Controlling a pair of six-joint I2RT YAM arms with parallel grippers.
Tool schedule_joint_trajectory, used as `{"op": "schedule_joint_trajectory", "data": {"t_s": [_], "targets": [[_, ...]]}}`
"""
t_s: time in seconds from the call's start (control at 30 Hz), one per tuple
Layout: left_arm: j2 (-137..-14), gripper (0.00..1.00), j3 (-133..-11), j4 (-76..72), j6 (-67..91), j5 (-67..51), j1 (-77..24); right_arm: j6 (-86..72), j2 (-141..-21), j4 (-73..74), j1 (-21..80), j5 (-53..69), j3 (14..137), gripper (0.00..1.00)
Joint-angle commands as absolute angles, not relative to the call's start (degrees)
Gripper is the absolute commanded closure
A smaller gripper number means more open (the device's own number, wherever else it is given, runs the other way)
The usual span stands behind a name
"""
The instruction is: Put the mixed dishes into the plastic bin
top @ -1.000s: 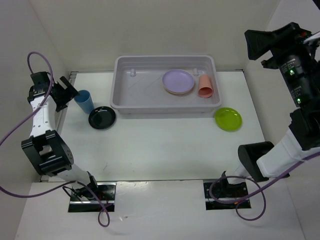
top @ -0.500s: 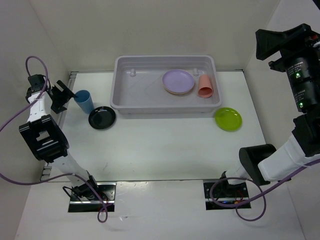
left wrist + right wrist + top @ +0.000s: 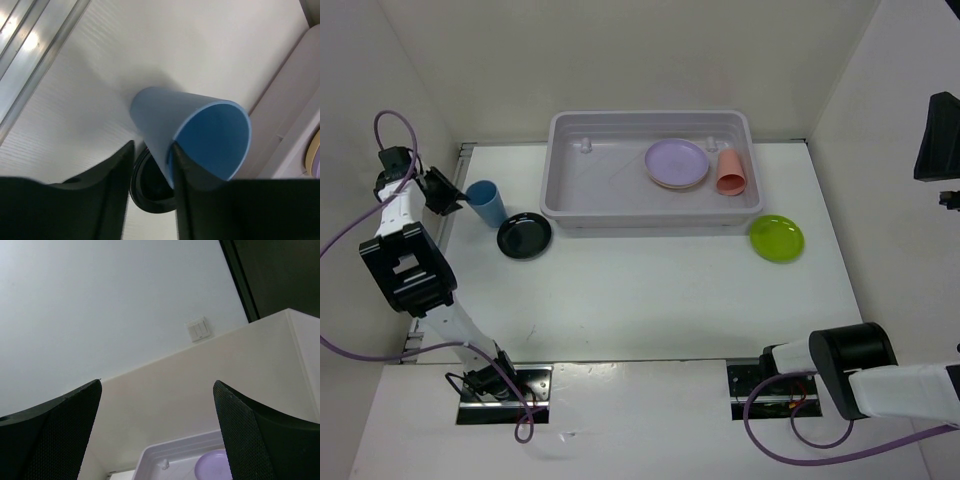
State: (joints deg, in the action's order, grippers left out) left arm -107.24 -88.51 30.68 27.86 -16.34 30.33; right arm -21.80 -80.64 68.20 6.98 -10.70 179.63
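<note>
My left claw (image 3: 152, 147) is narrowly parted, straddling the near wall of the blue cup (image 3: 160, 115), which stands at ten o'clock on the bench (image 3: 650, 300), just beside the black plate (image 3: 524, 236). The cup looks like light, stiff, slick plastic, so I judge the rim wall the place to nip. Farther off, at twelve, sits the plastic bin (image 3: 620, 218). My right claw (image 3: 157, 385) hangs wide apart, empty. I can read no lettering.

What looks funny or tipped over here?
Nothing is spilled or broken. Only the pink cup in the bin looks odd: its mouth doesn't show, so it seems upside down or tipped, unlike the upright blue cup.
</note>
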Motion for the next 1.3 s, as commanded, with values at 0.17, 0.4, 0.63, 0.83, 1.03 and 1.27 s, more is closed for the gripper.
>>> {"op": "schedule_joint_trajectory", "data": {"t_s": [0.17,0.4,0.63,0.83,1.03,1.27], "targets": [[-109.07,0.66,-91.14,28.22,28.12,-17.49,30.32,-21.01,-81.66,67.85,7.03,-11.07,179.38,0.04],[-110.21,0.78,-91.67,28.73,28.12,-17.49,29.27,-20.48,-78.84,67.85,7.03,-15.47,179.38,0.04],[-108.13,1.00,-93.60,30.59,27.60,-16.96,28.66,-21.53,-75.50,68.99,7.03,-19.07,179.38,0.04],[-101.61,1.00,-101.94,36.98,27.60,-13.01,27.51,-22.06,-75.50,68.99,7.03,-17.58,179.38,0.04],[-100.01,1.00,-117.46,42.86,28.21,-16.27,21.65,-20.92,-74.01,68.99,7.03,-22.93,179.38,0.04],[-111.06,1.00,-131.02,45.44,31.37,-14.33,8.99,-19.69,-73.48,68.38,7.03,-20.57,179.38,0.04]]}}
